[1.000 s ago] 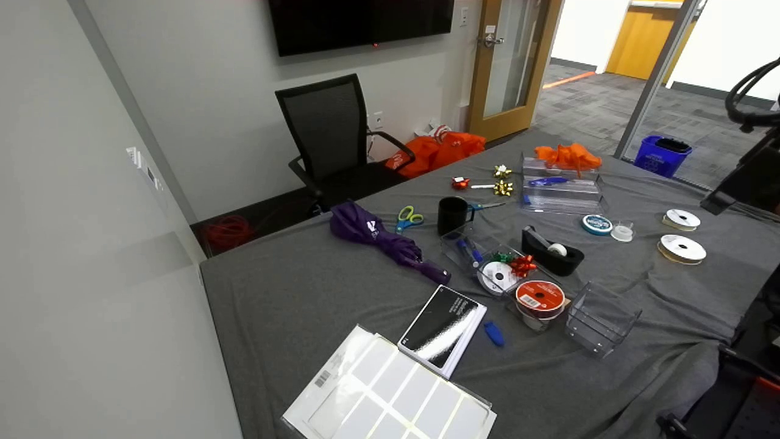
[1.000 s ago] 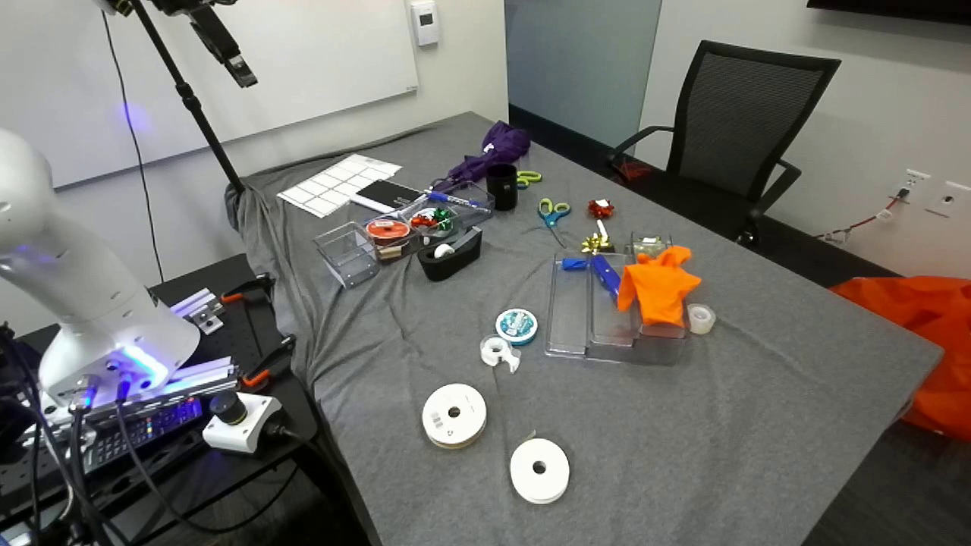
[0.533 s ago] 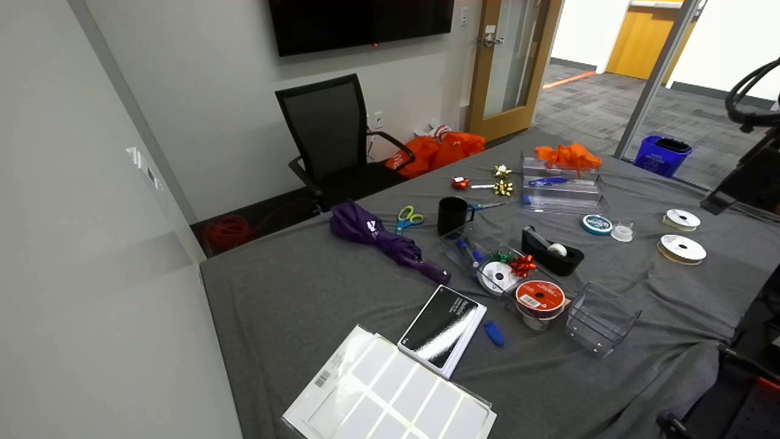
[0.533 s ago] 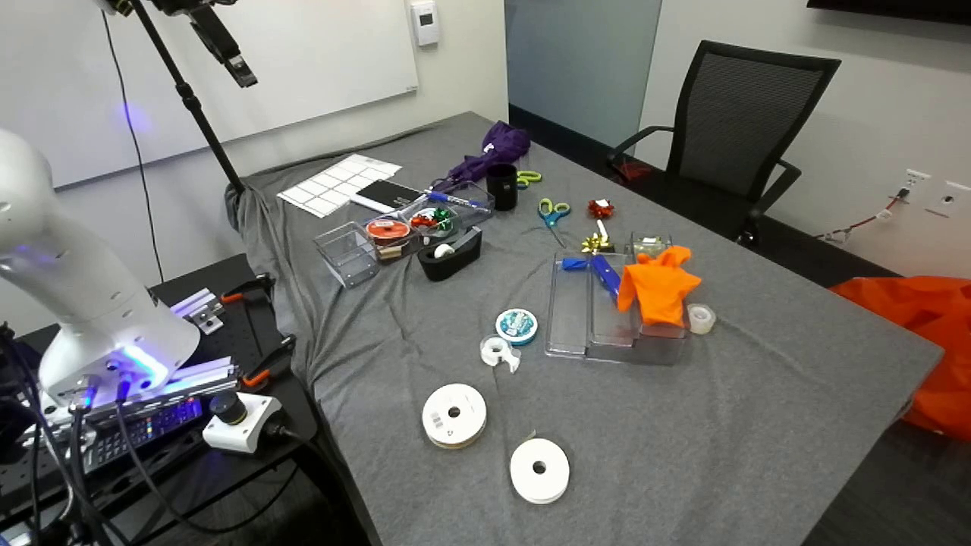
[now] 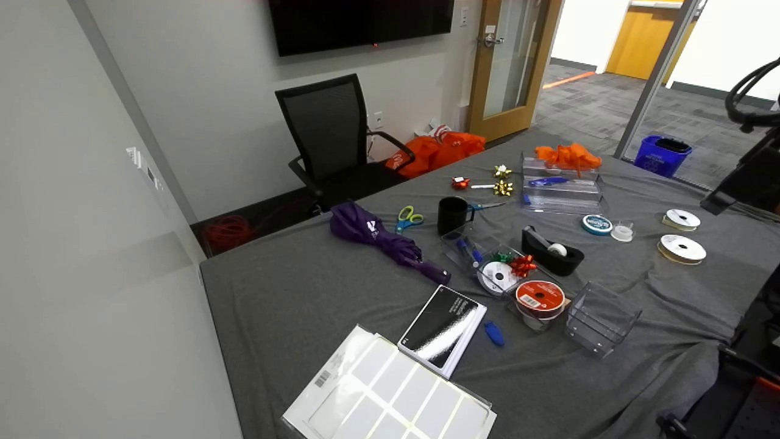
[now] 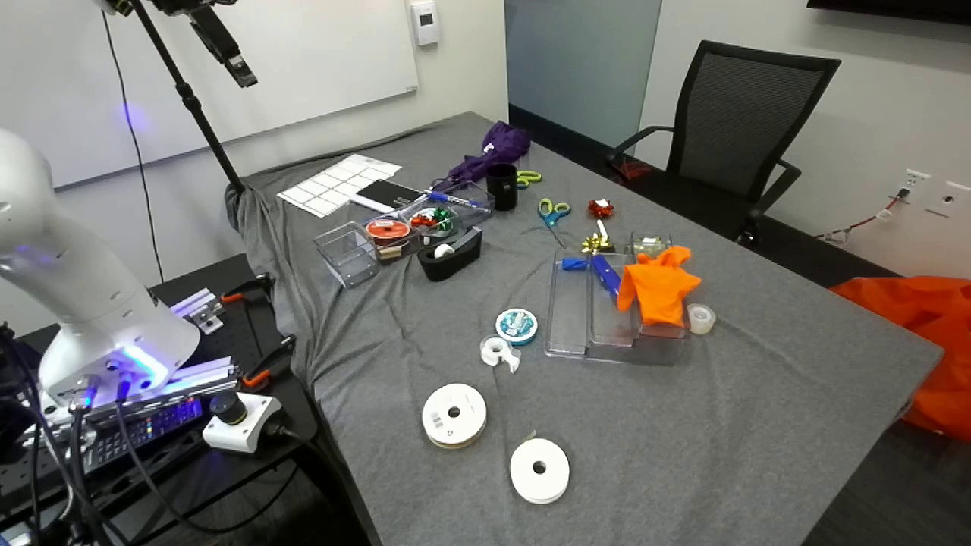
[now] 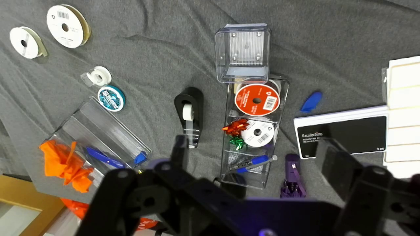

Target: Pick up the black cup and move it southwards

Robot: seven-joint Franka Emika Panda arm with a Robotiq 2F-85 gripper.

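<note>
On grey-draped tbl [image 6: 728,425], blk cup [image 5: 452,216] upright, chair [image 5: 326,125] alongside, prob. wall TV [image 5: 365,24], hand [image 7: 254,152] wide

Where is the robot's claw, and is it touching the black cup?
Apart. In an exterior view, the gripper hangs up in the air, with a wide visible gap between it and the black cup.

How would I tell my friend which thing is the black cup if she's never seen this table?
In an exterior view, find the grey-covered table, then the purple umbrella on it. To the umbrella's right, past green-handled scissors, stands the black cup. Unlike the long, low black tape dispenser nearby, it's an upright cylinder with a handle on its side.
</note>
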